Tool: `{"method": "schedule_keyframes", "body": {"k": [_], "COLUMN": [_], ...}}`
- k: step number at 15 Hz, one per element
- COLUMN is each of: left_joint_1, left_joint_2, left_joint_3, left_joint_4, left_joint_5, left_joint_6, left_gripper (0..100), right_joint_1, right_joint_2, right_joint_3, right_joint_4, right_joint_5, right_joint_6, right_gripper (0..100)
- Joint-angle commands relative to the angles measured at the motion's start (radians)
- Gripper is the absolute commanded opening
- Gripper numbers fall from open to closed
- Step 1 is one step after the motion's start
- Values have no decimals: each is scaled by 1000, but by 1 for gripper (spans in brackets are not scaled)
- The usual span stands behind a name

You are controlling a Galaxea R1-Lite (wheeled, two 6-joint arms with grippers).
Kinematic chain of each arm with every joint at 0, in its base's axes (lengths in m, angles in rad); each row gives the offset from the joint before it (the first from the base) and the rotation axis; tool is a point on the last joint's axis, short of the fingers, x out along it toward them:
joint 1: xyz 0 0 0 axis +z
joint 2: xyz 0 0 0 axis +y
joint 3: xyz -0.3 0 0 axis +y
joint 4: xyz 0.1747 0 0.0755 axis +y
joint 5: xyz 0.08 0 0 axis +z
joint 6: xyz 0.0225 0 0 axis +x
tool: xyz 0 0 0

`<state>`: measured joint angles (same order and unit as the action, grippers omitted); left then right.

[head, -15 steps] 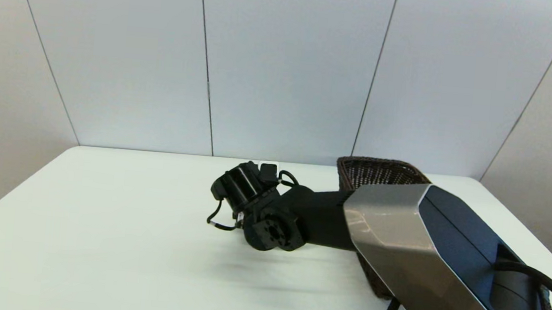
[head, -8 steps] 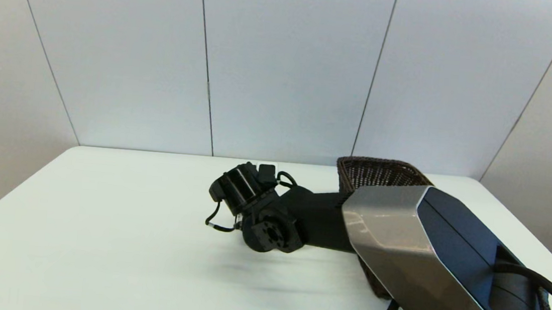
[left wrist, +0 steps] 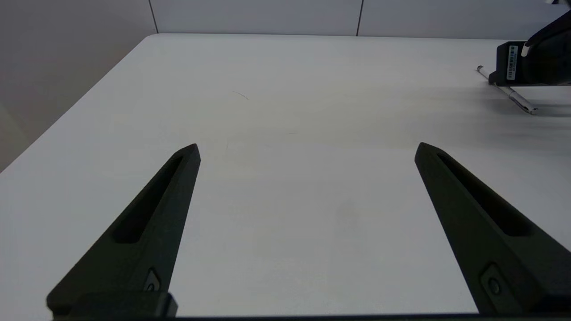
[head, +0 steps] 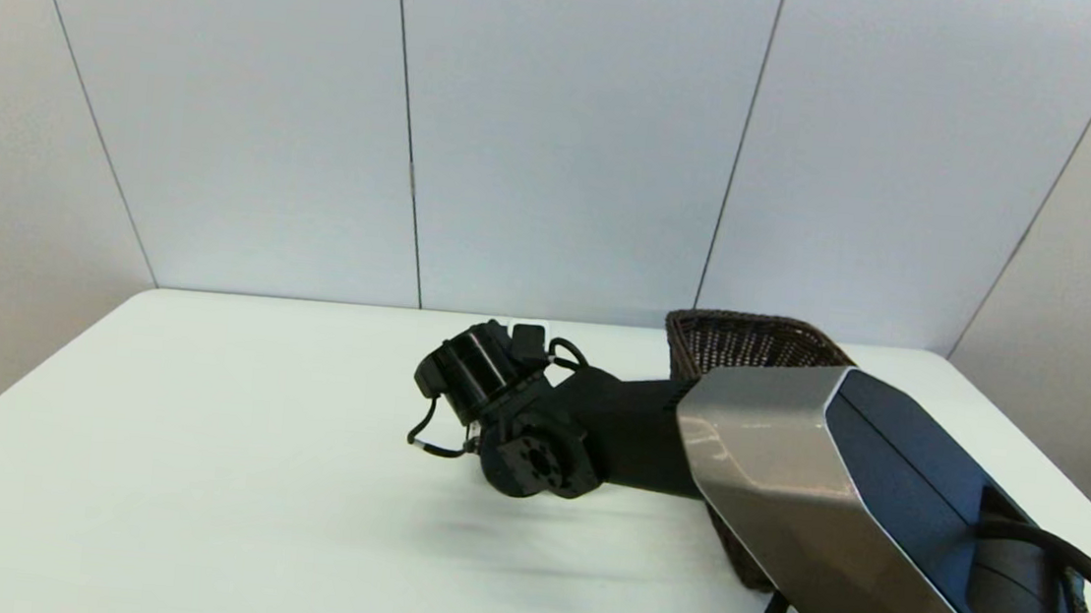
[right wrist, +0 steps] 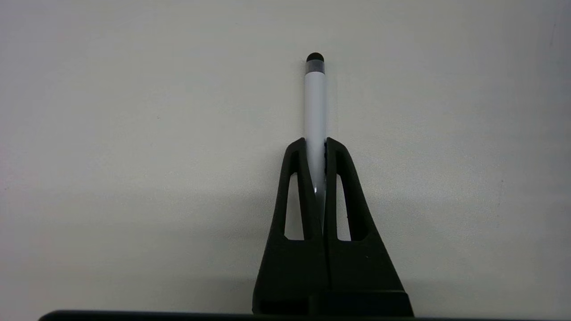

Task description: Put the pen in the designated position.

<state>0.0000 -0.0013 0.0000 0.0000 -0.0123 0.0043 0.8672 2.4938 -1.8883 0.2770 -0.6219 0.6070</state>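
Note:
The pen [right wrist: 315, 107] is thin and white with a dark rounded tip. My right gripper [right wrist: 316, 145] is shut on its lower half, and the tip sticks out past the fingers over the white table. In the left wrist view the pen [left wrist: 506, 90] shows low at the table surface under the right gripper's black body [left wrist: 517, 67]; whether it touches the table I cannot tell. In the head view the right wrist [head: 498, 401] hides the pen, at the middle back of the table. My left gripper [left wrist: 308, 148] hovers open over bare table.
A dark wicker basket [head: 745, 339] stands at the back right, partly hidden by the right forearm [head: 816, 488]. The white table [head: 199, 434] ends at a grey panelled wall.
The right wrist shifted very slightly left and back again. My right gripper has closed on the pen.

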Motion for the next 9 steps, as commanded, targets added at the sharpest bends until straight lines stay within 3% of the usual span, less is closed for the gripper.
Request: {"method": "schedule_keyframes", "body": {"k": [1,9], "left_joint_1": [-2,0], "left_joint_2": [0,0], "left_joint_3": [0,0], "left_joint_4": [0,0], "left_joint_5": [0,0], "left_joint_6": [0,0], "left_gripper": [100,100], "right_joint_1": [1,-25], "right_joint_2": [-9,-168], "right_joint_3": [0,35], "right_joint_4": [1,24], "right_joint_5": [-2,-2], "right_joint_6": [8,4], "right_gripper": [0,0]}}
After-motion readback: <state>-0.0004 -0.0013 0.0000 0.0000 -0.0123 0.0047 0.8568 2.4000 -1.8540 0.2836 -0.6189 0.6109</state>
